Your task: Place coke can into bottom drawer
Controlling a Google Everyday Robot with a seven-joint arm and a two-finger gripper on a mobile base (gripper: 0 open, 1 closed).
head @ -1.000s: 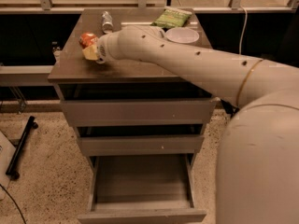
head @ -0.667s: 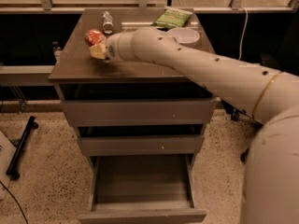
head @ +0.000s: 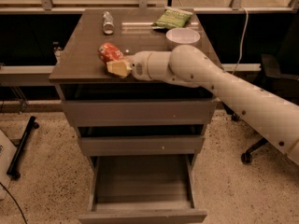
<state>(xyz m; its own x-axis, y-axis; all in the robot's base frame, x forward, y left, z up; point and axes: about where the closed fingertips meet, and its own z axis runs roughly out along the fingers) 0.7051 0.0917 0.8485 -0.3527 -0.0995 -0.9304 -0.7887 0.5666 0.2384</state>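
Note:
The red coke can lies tilted at the front left of the cabinet top. My gripper reaches in from the right and is shut on the can, with one cream finger showing in front of it. The can's lower side is hidden by that finger. The bottom drawer is pulled open below, and nothing shows inside it. The two shallower drawers above it are shut.
A small silver-grey can lies at the back left of the top. A green snack bag and a white bowl are at the back right. An office chair base stands to the right, and a black stand to the left.
The gripper and the coke can have moved together to the right and toward the front edge of the cabinet top. The arm has swung lower across the view.

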